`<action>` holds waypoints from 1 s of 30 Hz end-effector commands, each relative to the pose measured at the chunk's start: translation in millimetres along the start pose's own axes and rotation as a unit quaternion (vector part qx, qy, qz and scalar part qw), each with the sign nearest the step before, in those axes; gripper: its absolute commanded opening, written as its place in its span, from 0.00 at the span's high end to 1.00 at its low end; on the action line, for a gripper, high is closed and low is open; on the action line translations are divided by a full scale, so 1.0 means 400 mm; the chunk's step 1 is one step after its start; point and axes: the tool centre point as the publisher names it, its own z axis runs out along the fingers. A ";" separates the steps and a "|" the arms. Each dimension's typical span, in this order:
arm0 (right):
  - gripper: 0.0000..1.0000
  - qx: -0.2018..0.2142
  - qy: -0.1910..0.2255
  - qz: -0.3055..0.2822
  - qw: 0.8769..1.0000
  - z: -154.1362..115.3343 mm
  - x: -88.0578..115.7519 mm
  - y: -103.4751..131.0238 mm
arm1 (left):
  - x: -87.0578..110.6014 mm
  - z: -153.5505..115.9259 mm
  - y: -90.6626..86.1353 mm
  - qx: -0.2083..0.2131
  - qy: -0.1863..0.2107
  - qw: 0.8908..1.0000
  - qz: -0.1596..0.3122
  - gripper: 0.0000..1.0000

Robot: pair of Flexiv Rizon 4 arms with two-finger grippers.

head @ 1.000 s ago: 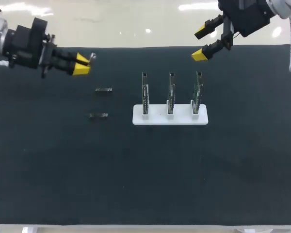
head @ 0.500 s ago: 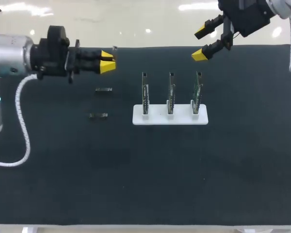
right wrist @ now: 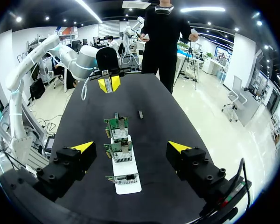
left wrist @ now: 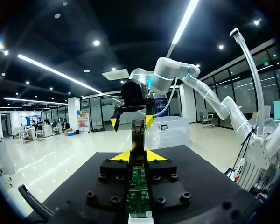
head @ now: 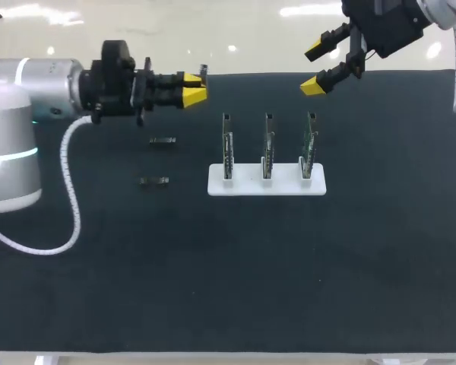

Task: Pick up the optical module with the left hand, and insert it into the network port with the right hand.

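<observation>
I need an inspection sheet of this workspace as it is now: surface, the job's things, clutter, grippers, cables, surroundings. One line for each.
surface: dark mat covers the table.
job's things: one module in the left gripper; two spare modules lie on the mat; three boards stand upright in a white stand.
clutter: nothing seen.
grippers: left gripper shut on the module, near the mat's far edge, left of the stand; right gripper open and empty, above the far edge.
cables: white cable loops down from the left arm over the mat.
surroundings: open office with desks and chairs; a person stands beyond the table.
</observation>
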 end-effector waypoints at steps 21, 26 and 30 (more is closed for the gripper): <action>0.00 0.001 0.000 0.000 1.000 0.000 -0.001 0.001 | 0.047 0.091 0.061 0.024 -0.010 1.000 0.013 1.00; 0.00 0.001 0.000 0.000 1.000 0.000 -0.001 0.001 | 0.047 0.091 0.061 0.024 -0.010 1.000 0.013 1.00; 0.00 0.001 0.000 0.000 1.000 0.000 -0.001 0.001 | 0.047 0.091 0.061 0.024 -0.010 1.000 0.013 1.00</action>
